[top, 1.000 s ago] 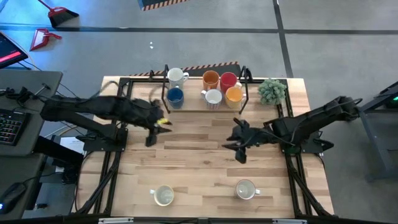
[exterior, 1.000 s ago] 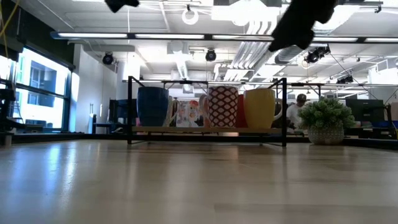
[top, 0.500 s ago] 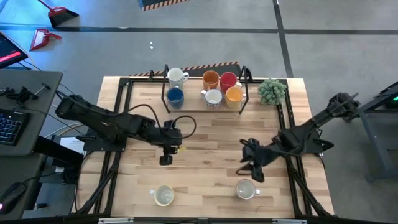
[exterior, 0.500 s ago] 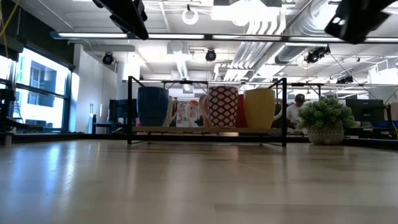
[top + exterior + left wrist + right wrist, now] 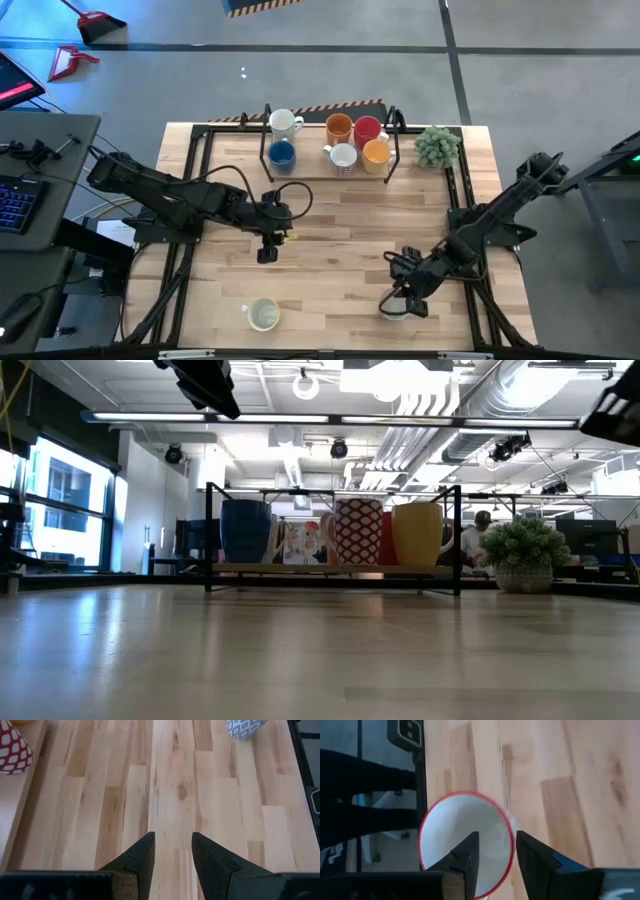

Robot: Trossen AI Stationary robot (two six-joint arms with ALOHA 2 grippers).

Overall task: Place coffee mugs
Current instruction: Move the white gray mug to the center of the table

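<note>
**Right gripper over a white mug near the front edge**

As I looked down from above, my right gripper (image 5: 398, 300) hung right over a white mug (image 5: 392, 308) near the front edge of the table (image 5: 330, 230). Through the right wrist camera I saw its fingers (image 5: 466, 855) apart, pointing down into the mug's red-rimmed mouth (image 5: 466, 845). I think they were not touching it, but that was hard to tell.

My left gripper (image 5: 268, 250) sat over bare wood near the middle of the table, its fingers (image 5: 142, 857) a little apart and holding nothing.

Another white mug (image 5: 263, 314) stood near the front edge, to the left. Six mugs stood on the rack (image 5: 330, 150) at the back: white (image 5: 283, 123), blue (image 5: 281, 155), orange (image 5: 339, 128), red (image 5: 367, 129), patterned white (image 5: 343, 157) and yellow (image 5: 376, 152). A green plant (image 5: 437, 146) stood just beside the rack.
</note>
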